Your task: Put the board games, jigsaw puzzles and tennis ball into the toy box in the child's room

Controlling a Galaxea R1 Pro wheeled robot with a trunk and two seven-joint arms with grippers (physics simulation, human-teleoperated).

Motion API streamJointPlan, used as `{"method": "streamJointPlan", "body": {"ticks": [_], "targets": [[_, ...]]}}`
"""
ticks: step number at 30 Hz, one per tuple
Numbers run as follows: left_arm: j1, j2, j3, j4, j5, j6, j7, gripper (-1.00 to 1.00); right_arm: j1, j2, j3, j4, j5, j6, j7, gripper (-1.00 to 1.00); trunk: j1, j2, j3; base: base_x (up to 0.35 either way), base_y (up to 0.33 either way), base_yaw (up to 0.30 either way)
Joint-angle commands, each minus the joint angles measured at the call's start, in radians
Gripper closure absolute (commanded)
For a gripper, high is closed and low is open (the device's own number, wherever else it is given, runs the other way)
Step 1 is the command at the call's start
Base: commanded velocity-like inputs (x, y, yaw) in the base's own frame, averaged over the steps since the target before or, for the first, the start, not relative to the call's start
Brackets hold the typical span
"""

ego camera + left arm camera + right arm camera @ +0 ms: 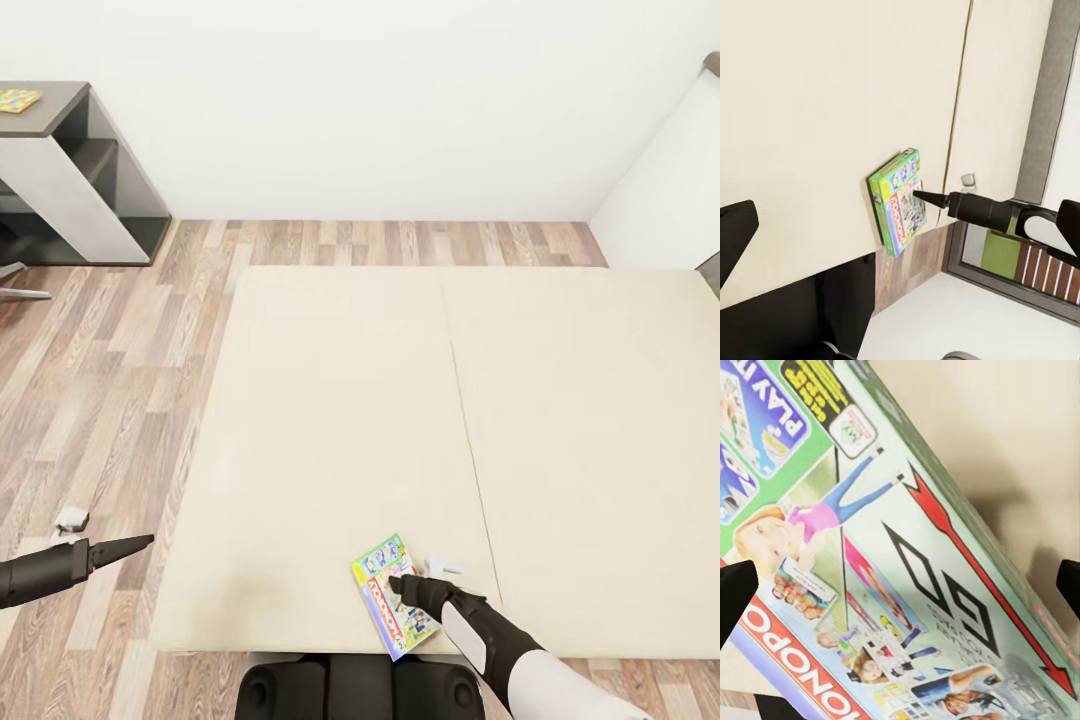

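A green Monopoly board game (392,600) lies flat on the beige bed (330,400), close to its near edge. My right gripper (398,583) hangs just over the box's top face, open; its dark fingertips (735,592) stand wide apart at either side of the lid (892,547). The left wrist view shows the same box (898,199) with the right gripper's tip (921,196) at its cover. My left gripper (140,543) is open and holds nothing, over the floor left of the bed. A colourful puzzle (18,98) lies on the grey table at far left.
The grey table with shelves (80,170) stands against the back wall at left. Wooden floor (100,400) runs left of and behind the bed. A small white part of my own arm shows at each gripper's wrist. A white panel (670,190) stands at right.
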Motion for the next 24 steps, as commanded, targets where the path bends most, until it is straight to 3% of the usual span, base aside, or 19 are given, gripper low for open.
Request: {"method": "streamJointPlan", "body": {"ticks": [1, 24], "targets": [[-0.001, 0.0, 0.001, -0.001, -0.009, 0.01, -0.008, -1.0, -0.001, -0.001, 0.003, -0.001, -0.004, 0.001, 0.0, -1.0, 0.001, -0.001, -0.001, 0.0, 0.0, 0.0], [-0.001, 0.001, 0.004, 0.0, -0.01, 0.01, -0.008, -1.0, -0.001, -0.001, 0.008, 0.002, -0.004, -0.004, 0.001, -1.0, 0.001, -0.001, -0.003, 0.0, 0.0, 0.0]]}}
